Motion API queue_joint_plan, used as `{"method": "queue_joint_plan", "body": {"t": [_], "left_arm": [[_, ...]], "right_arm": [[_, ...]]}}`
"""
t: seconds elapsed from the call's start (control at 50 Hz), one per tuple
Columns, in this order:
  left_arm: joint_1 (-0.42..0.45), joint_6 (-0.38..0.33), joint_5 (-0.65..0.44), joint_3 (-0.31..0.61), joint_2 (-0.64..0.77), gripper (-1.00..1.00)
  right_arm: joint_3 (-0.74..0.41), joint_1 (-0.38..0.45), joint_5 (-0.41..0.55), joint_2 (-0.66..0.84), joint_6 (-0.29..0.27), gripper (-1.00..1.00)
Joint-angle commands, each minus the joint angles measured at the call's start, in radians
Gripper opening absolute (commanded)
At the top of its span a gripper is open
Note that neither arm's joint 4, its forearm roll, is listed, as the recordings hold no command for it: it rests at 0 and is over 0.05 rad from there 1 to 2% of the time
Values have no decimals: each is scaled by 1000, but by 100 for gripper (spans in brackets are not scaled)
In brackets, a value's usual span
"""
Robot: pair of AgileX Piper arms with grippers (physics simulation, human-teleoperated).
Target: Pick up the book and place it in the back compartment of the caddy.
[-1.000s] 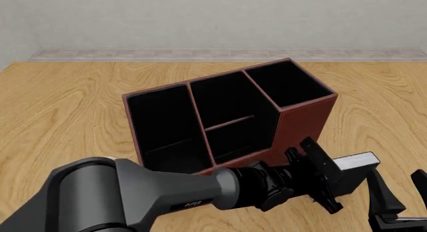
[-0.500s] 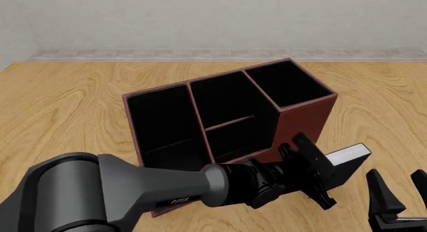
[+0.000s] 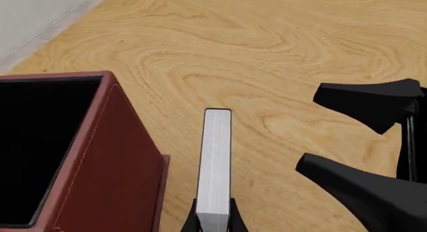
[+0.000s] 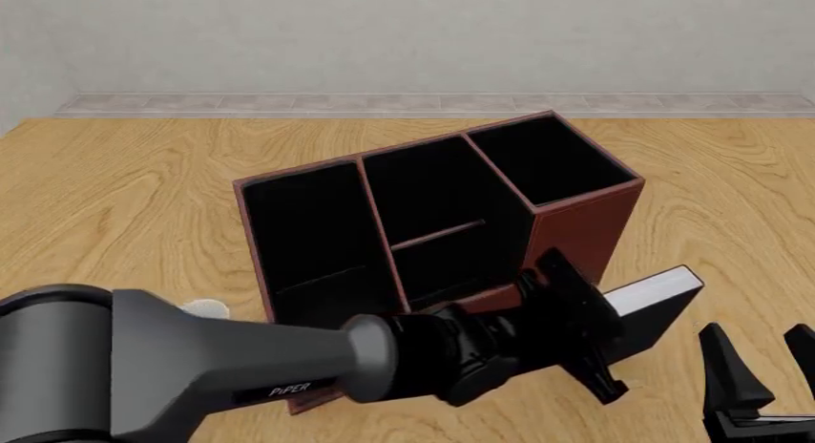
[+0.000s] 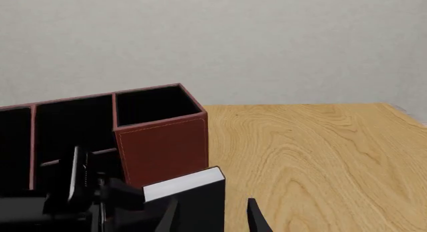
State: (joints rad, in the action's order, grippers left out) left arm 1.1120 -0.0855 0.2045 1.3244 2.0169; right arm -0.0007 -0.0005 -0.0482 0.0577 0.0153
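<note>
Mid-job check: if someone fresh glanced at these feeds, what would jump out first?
The left gripper, reaching across the front view from the left, is clamped on the book, held white page edges up just right of the caddy. That caddy, reddish-brown with black cells, fills the middle of the table. The right gripper waits open at the lower right corner, holding nothing.

The left arm [image 4: 255,367] hides the caddy's [image 4: 574,223] front wall and the book's [image 4: 650,309] near end.
</note>
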Motion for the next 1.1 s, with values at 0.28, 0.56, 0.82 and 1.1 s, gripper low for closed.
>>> {"method": "queue_joint_plan", "body": {"t": [0.28, 0.56, 0.82, 1.1], "left_arm": [[9, -30, 44, -93, -79, -100], [4, -40, 42, -119, -108, -100], [8, -36, 40, -158, -152, -100], [-15, -30, 40, -219, -212, -100]], "right_arm": [[0, 0, 0, 0, 0, 100], [0, 0, 0, 0, 0, 100], [0, 0, 0, -1, 0, 100], [0, 0, 0, 0, 0, 100]]}}
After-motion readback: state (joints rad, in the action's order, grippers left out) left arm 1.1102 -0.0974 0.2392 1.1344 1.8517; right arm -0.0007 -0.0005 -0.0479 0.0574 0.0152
